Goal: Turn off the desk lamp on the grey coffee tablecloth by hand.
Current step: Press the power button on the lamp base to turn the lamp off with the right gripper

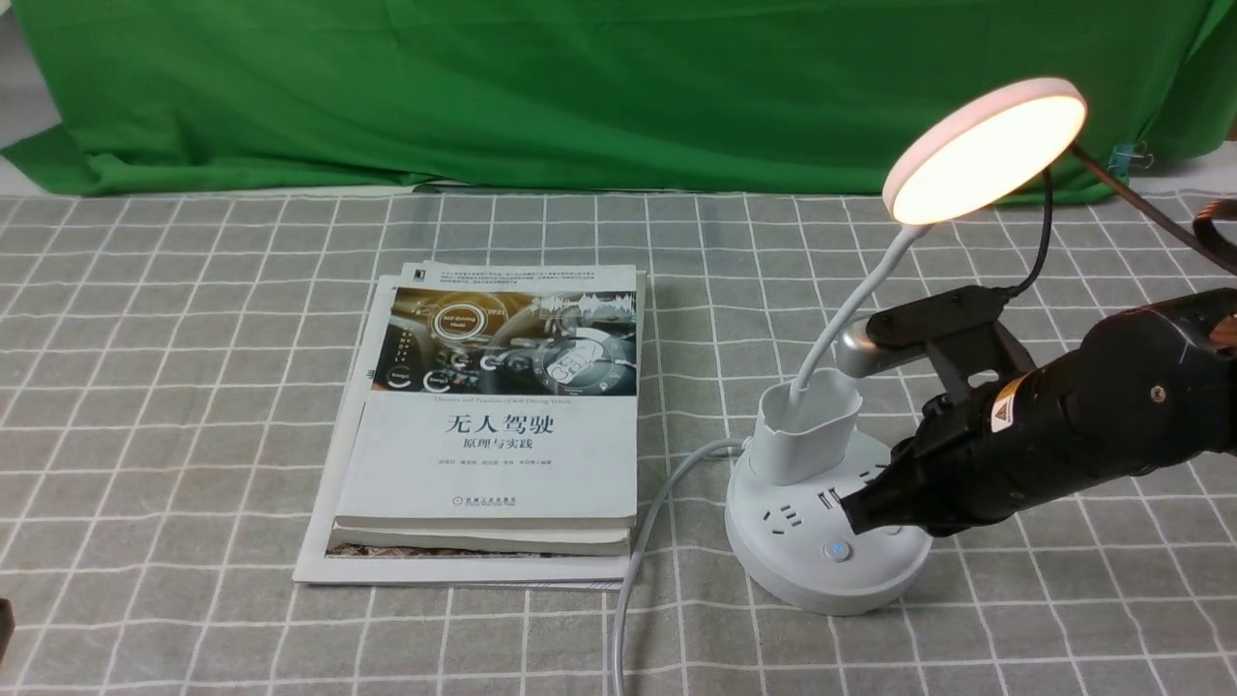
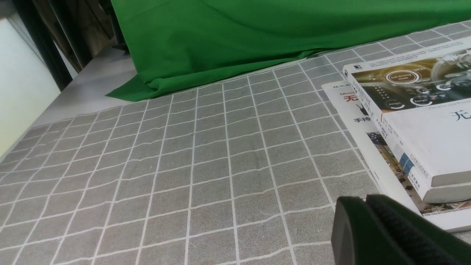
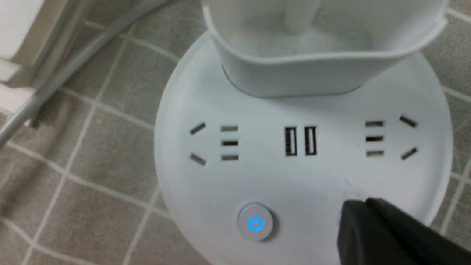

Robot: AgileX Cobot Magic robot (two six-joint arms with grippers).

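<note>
Over the round base point(image 3: 294, 176) of the desk lamp point(image 1: 841, 570), I have the two dark fingers of my right gripper point(image 3: 362, 201) pressed together, nothing between them. Whether their tips touch the smooth white plastic, I can't tell. Beside them sits one round button point(image 3: 255, 222) with a blue power symbol; the front view shows part of a second button point(image 1: 893, 530), mostly covered by the gripper. I count two rectangular USB ports point(image 3: 300, 141) between two socket groups, each with three straight slots and two slanted ones. Rising from the base are one hollow, rounded cup holder point(image 1: 807, 425) and one slim, curved neck point(image 1: 855, 300), topped by one flat disc head point(image 1: 986, 155), glowing warm white. One black cylindrical arm end point(image 1: 1082, 425) reaches in from the right, carrying one black-silver bar point(image 1: 918, 333). One pale cord point(image 1: 643, 541) curves between the lamp and one stack of paper-covered books point(image 1: 488, 425), glossy printing on top. Lamp and stack both rest on the creased grey tablecloth point(image 1: 193, 387), gridded with thin white lines. My left gripper point(image 2: 364, 197) is also closed and holding nothing, near the stack. Behind everything hangs one folded green cloth point(image 1: 580, 87).
</note>
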